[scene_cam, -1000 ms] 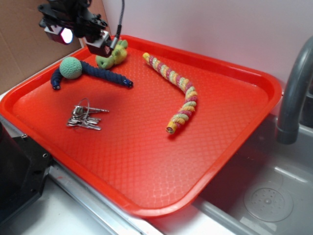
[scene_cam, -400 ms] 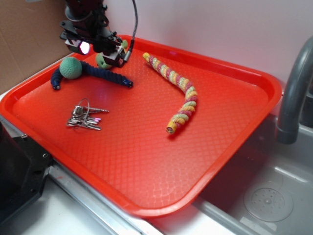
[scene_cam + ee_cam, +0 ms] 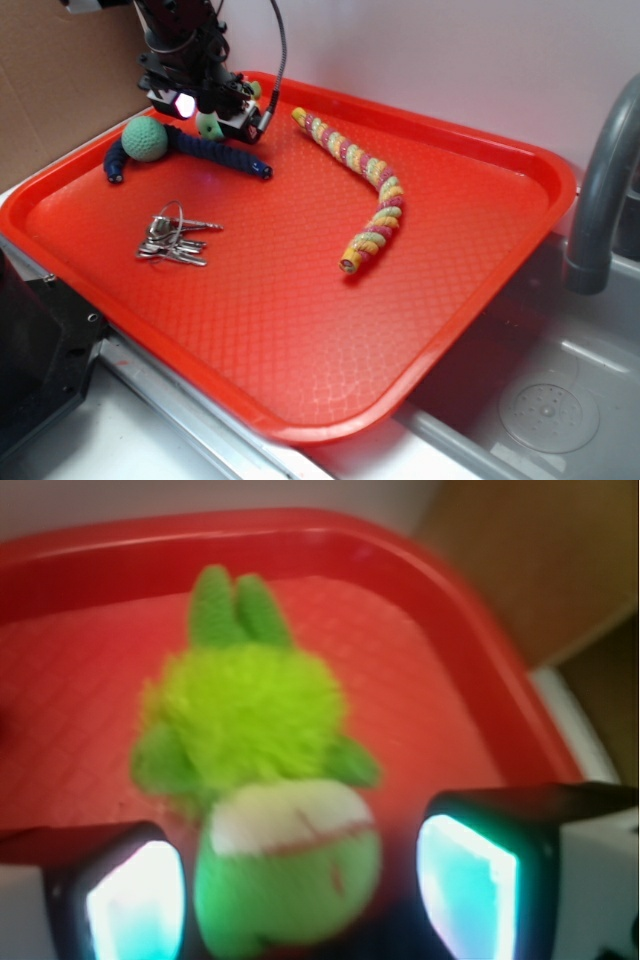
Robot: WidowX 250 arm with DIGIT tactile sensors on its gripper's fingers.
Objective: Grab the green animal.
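The green animal is a small lime-green and yellow plush with a round head and a pale band. It lies on the red tray near the far left corner. In the exterior view only bits of it show under my gripper. In the wrist view its round head sits between my two fingers, with a gap on each side. My gripper is open, low over the toy, not closed on it.
A teal yarn ball on a navy rope body lies just left of the gripper. A striped crochet snake lies to the right. A bunch of keys lies nearer the front. A sink and grey tap stand right of the tray.
My gripper has moved right and down from above the tray's far left corner, and now covers the green animal with its fingers either side of the head.
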